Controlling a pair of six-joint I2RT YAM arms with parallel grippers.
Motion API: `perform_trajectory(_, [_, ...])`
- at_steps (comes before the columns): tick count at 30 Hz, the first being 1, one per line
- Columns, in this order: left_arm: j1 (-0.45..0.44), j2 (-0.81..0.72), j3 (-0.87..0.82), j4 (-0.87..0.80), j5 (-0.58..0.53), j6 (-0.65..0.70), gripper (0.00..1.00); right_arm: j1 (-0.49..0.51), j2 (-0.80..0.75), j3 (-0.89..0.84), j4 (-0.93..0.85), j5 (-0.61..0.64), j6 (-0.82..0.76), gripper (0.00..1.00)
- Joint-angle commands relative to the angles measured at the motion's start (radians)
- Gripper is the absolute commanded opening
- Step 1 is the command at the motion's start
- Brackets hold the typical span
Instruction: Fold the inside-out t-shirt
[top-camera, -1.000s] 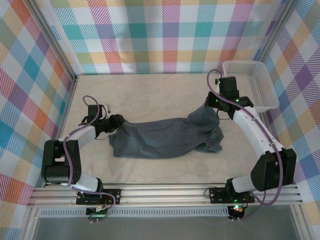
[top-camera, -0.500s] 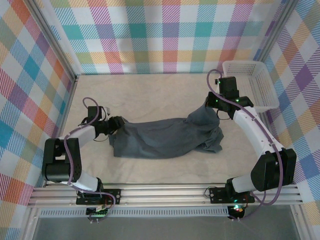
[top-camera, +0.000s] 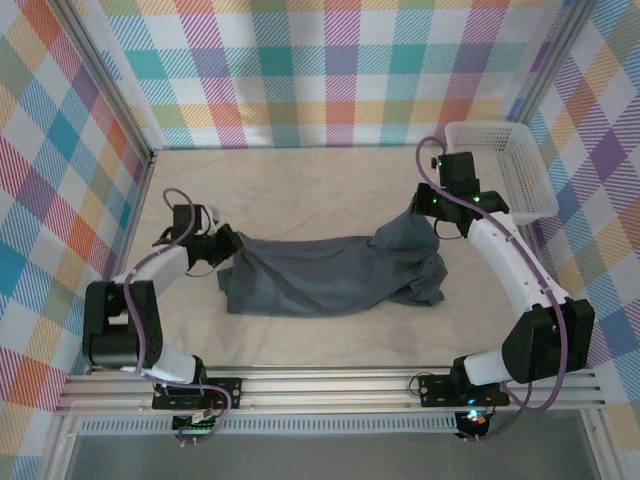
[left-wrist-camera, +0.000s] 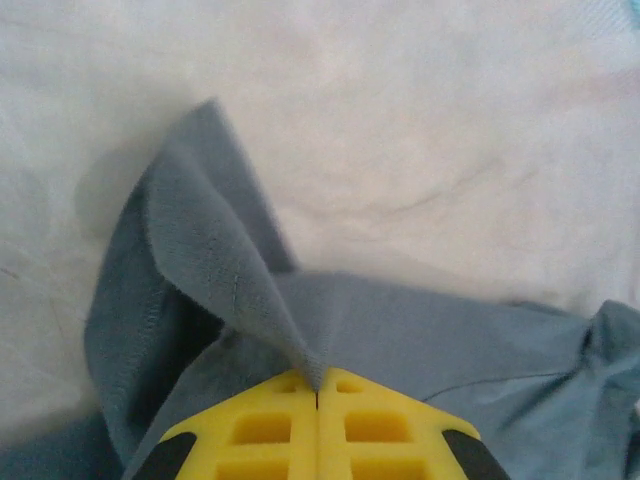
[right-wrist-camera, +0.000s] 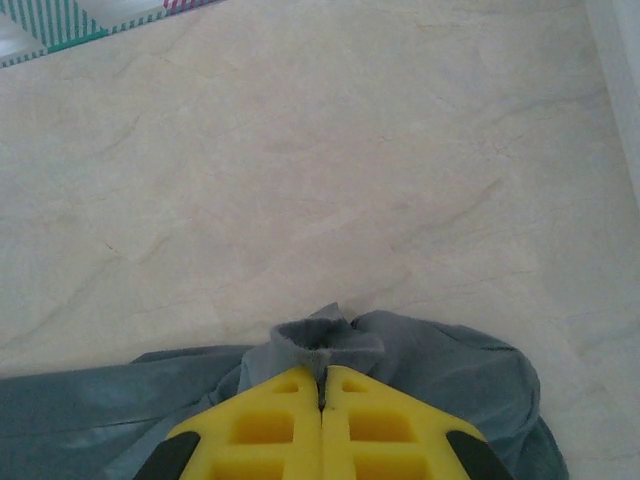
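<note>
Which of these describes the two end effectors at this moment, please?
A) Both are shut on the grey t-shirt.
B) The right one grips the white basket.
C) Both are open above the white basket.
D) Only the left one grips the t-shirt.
A: in the wrist views the left end effector and the right end effector are each closed with a fold of the grey t-shirt pinched at the tips.

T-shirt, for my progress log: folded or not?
Not folded: the t-shirt lies crumpled, stretched between left gripper and right gripper.
</note>
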Motion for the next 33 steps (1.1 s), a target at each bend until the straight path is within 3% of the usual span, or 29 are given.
perform_trajectory(1, [-0.001, -0.184, 0.268, -0.261, -0.119, 0.06, 0.0, -0.007, -0.107, 0.174, 0.038, 0.05, 0.042, 0.0])
perform_trajectory(5, [0.003, -0.276, 0.627, -0.537, -0.329, 0.144, 0.0, -0.007, -0.17, 0.367, 0.122, 0.146, -0.013, 0.0])
perform_trajectory(9, [0.003, -0.36, 0.837, -0.634, -0.436, 0.175, 0.0, -0.007, -0.249, 0.402, 0.248, 0.194, -0.055, 0.0])
perform_trajectory(15, [0.003, -0.486, 1.016, -0.655, -0.418, 0.17, 0.0, -0.007, -0.368, 0.461, 0.396, 0.156, -0.095, 0.0])
perform_trajectory(19, [0.003, -0.507, 1.157, -0.695, -0.408, 0.171, 0.0, -0.007, -0.373, 0.607, 0.376, 0.087, -0.083, 0.0])
perform_trajectory(23, [0.003, -0.482, 1.253, -0.699, -0.376, 0.162, 0.0, -0.007, -0.31, 0.788, 0.311, 0.033, -0.097, 0.0])
perform_trajectory(26, [0.003, -0.43, 1.291, -0.702, -0.383, 0.171, 0.0, -0.007, -0.252, 0.866, 0.3, 0.06, -0.14, 0.0])
perform_trajectory(33, [0.003, -0.22, 1.195, -0.607, -0.375, 0.193, 0.0, -0.007, -0.016, 0.942, 0.292, 0.111, -0.24, 0.0])
